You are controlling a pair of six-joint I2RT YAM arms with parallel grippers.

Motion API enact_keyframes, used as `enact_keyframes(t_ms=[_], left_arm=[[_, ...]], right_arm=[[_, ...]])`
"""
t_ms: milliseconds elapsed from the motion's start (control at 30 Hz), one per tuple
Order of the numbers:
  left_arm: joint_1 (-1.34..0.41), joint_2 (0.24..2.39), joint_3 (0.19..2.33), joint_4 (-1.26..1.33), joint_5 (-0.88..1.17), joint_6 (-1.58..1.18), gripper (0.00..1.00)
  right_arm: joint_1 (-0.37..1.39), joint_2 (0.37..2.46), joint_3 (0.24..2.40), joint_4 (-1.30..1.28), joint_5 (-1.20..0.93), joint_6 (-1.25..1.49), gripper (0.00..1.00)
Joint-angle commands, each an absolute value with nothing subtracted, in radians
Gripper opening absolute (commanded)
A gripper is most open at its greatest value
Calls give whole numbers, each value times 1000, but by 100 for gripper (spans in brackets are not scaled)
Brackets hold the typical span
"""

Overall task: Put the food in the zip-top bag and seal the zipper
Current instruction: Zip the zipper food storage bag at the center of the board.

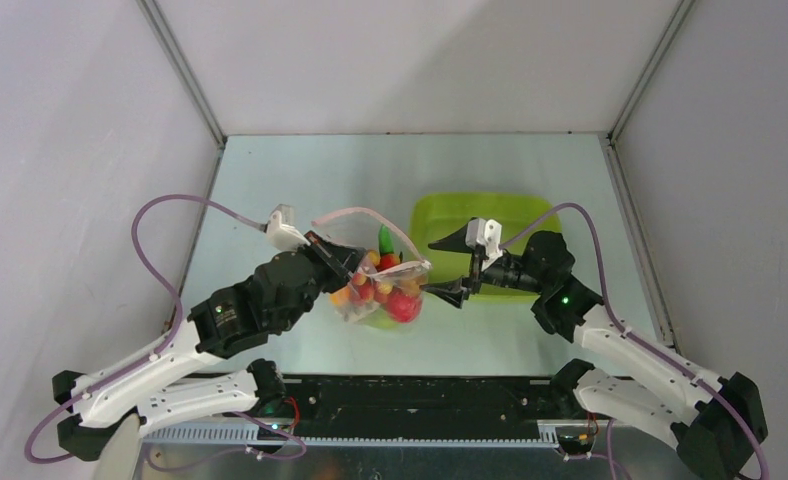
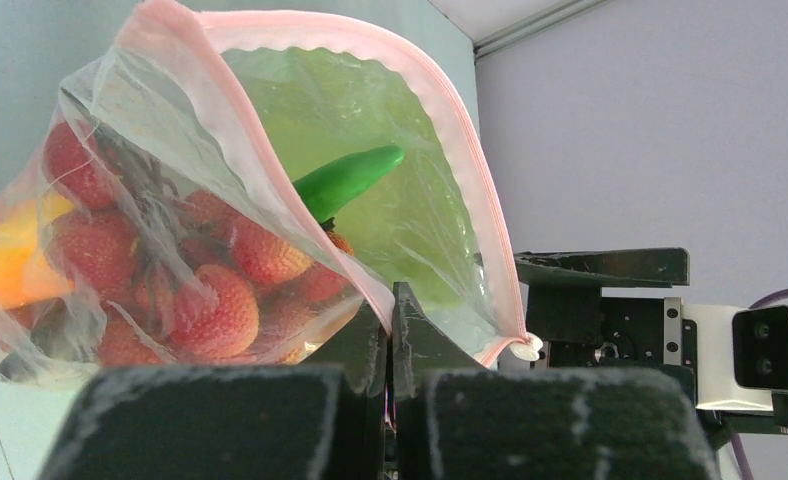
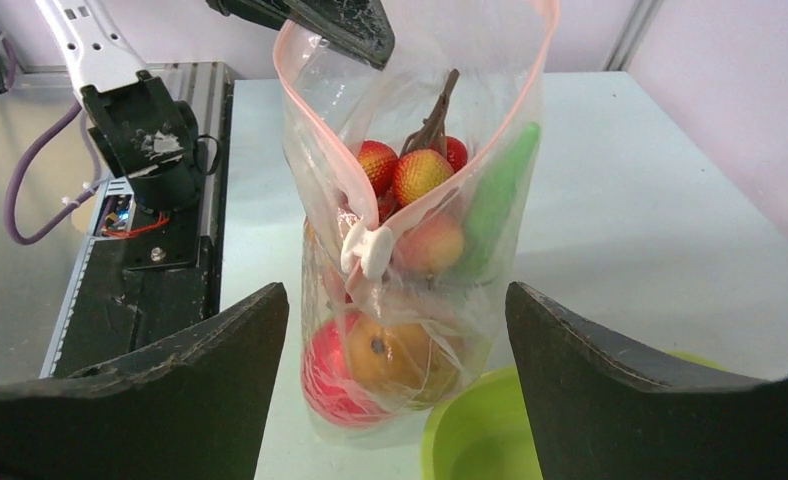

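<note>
The left hand point(image 2: 390, 322) is clenched on the near lip of the bag point(image 2: 410, 215), its fingers pinched together over the pink zipper point(image 2: 462, 170). The bag is held upright between the two hands, its mouth gaping and the zipper unsealed, with the white slider point(image 3: 367, 250) sitting at the end facing the right hand. The food is seen inside: lychees point(image 2: 225, 310) piled near the top, a green pod point(image 2: 348, 178) leaning against the far wall, and a tomato point(image 3: 322, 380) and an orange piece point(image 3: 390, 355) at the bottom. Whether the bag's base touches the counter point(image 1: 270, 180) cannot be told.

The right hand point(image 1: 444, 266) is released, its fingers spread wide and just short of the bag's slider end, above the green tub point(image 1: 495, 210). The tub's rim lies just beside the bag's base. Bare counter is left on the far side and to the left, bounded by grey walls point(image 1: 90, 120).
</note>
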State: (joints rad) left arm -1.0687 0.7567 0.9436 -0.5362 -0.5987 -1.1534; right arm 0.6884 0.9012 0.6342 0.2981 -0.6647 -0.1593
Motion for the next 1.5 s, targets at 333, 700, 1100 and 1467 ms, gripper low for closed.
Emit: enact_keyframes(t_ms=[333, 700, 1100, 1467], left_arm=[[-1078, 744, 937, -478, -633, -1179, 0], [-1077, 723, 919, -483, -641, -1193, 0], [-1078, 696, 910, -490, -649, -1187, 0], [-1080, 656, 1010, -528, -510, -776, 96]], right_arm=[[687, 986, 632, 461, -729, -124, 69], [700, 996, 631, 511, -728, -84, 36], [700, 957, 617, 502, -747, -85, 0], [705, 914, 682, 364, -867, -161, 0]])
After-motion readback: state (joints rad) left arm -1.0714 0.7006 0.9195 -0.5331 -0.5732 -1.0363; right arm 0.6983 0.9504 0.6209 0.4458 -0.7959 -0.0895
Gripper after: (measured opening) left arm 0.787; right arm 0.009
